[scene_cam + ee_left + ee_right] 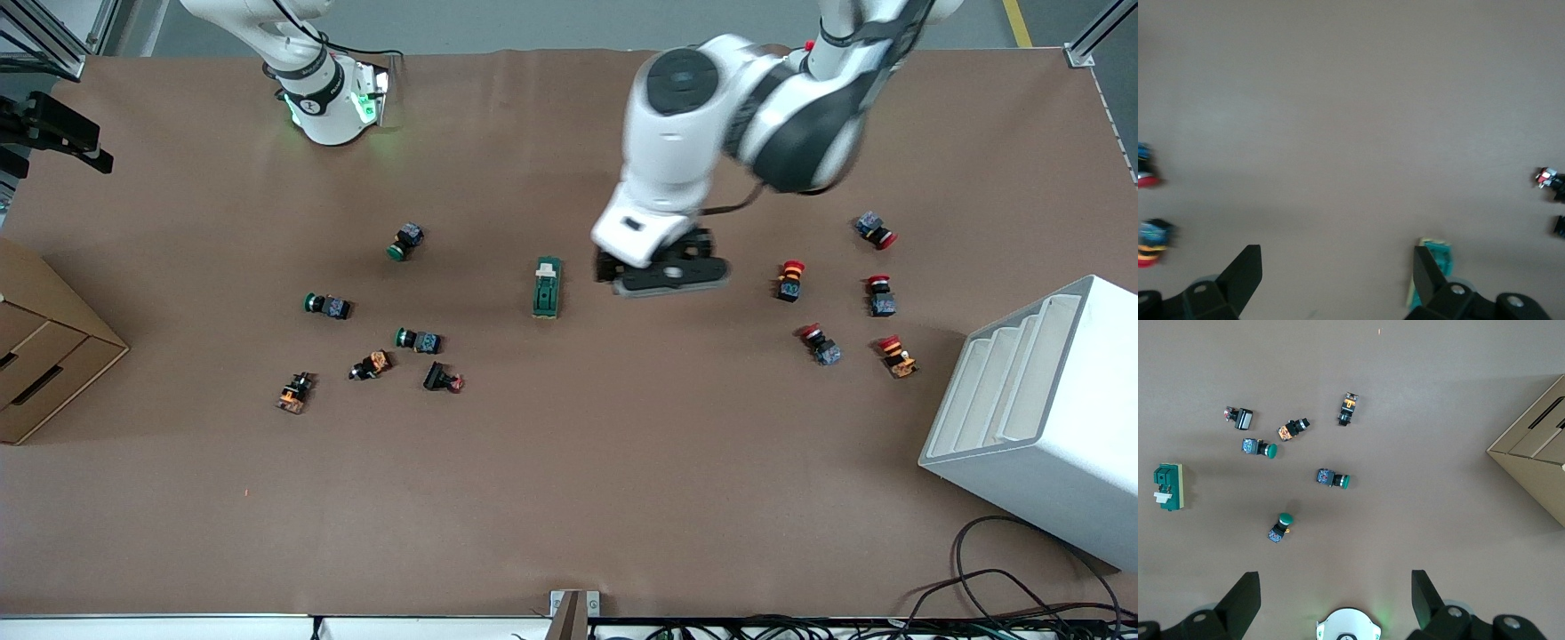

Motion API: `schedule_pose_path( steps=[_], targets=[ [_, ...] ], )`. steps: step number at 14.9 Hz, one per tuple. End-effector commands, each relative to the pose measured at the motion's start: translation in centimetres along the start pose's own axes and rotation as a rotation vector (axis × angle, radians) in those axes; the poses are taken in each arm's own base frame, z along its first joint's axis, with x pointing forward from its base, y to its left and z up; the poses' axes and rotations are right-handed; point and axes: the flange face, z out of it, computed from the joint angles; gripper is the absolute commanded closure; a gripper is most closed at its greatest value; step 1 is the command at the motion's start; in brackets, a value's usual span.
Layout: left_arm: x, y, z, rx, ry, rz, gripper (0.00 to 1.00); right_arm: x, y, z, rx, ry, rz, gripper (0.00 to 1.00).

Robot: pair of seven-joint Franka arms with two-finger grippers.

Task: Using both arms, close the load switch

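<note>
The load switch (546,287) is a dark green block with a cream-white handle piece at the end nearer the robots' bases, lying flat mid-table. My left gripper (667,277) hangs over the bare mat just beside it, toward the left arm's end. In the left wrist view the left gripper (1336,277) is open and holds nothing, and one finger (1426,270) partly covers the load switch (1439,256). My right gripper (1336,600) is open and empty, raised over its own base (1348,625) and at the left edge of the front view. The right wrist view shows the load switch (1168,487) well away from it.
Green-capped and orange push buttons (418,340) lie scattered toward the right arm's end, and red-capped ones (820,344) toward the left arm's end. A cardboard drawer box (44,347) and a white slotted rack (1040,418) stand at the two table ends. Cables (996,587) trail at the front edge.
</note>
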Motion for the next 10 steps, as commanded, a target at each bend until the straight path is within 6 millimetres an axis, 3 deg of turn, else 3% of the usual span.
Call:
schedule_pose_path(
  steps=[1,4,10],
  targets=[
    [-3.7,4.8,3.6,0.007,0.075,-0.042,0.00,-0.4,0.1,0.0,0.015,0.000,-0.011,0.00],
    [-8.4,8.7,9.1,0.025,0.177,-0.079,0.00,-0.4,0.2,0.0,0.015,0.000,-0.010,0.00],
    [-16.9,12.8,17.3,0.012,0.382,-0.032,0.00,-0.1,0.7,0.1,0.016,-0.001,0.007,0.00]
  ],
)
